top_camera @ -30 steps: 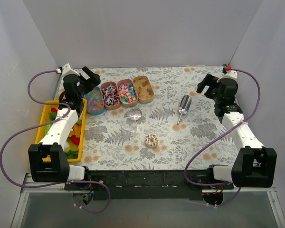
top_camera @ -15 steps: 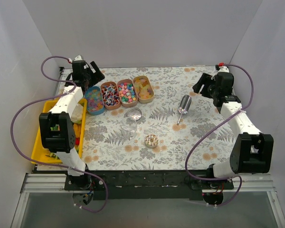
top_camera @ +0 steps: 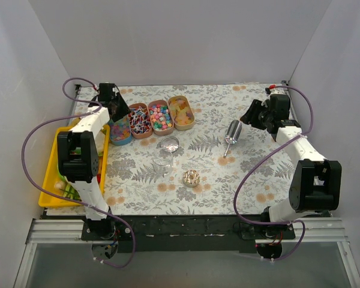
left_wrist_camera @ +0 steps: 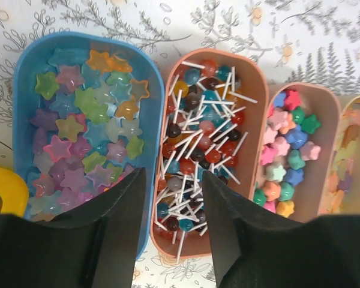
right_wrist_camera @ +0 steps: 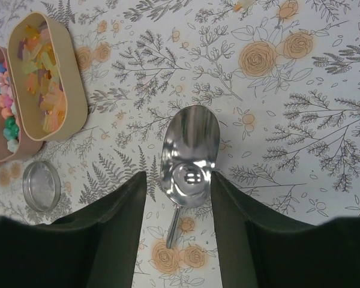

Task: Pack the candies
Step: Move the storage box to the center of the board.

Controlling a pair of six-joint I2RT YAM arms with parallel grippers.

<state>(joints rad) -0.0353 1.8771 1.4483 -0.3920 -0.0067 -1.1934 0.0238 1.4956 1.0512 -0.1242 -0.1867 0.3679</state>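
The candies (top_camera: 160,117) lie in four oval trays (top_camera: 186,128) set side by side, all well to the left of the scoop (right_wrist_camera: 189,157) and a little farther back. Farthest from the scoop is the blue tray (left_wrist_camera: 23,72), full of pastel stars (left_wrist_camera: 84,129). Next toward the scoop is the lollipop tray (left_wrist_camera: 256,90), heaped with lollipops (left_wrist_camera: 195,153) on white sticks. Then comes the third tray (left_wrist_camera: 329,120), with bright flower-shaped sweets (left_wrist_camera: 288,159). Nearest the scoop is the gummy tray (right_wrist_camera: 72,90), with yellow-orange gummies (right_wrist_camera: 39,63). The left gripper (left_wrist_camera: 174,173) hangs over the two trays farthest from the scoop. Its jaws are spread and hold nothing, with the gap above the lollipop tray's edge next to the blue tray. The right gripper (right_wrist_camera: 177,174) is above and to the right of the scoop, jaws parted and gripping nothing. Its fingers do not touch the metal. The scoop lies on the table (top_camera: 258,168), bowl toward the back and thin handle toward the arms' bases. Left of the scoop and nearer than the trays is a round clear lid (right_wrist_camera: 41,186). Nearer the bases stand a jar (top_camera: 162,161) and a small foil cup (top_camera: 191,177). Far left of the scoop, beyond the blue tray, is a yellow bin (top_camera: 48,180).
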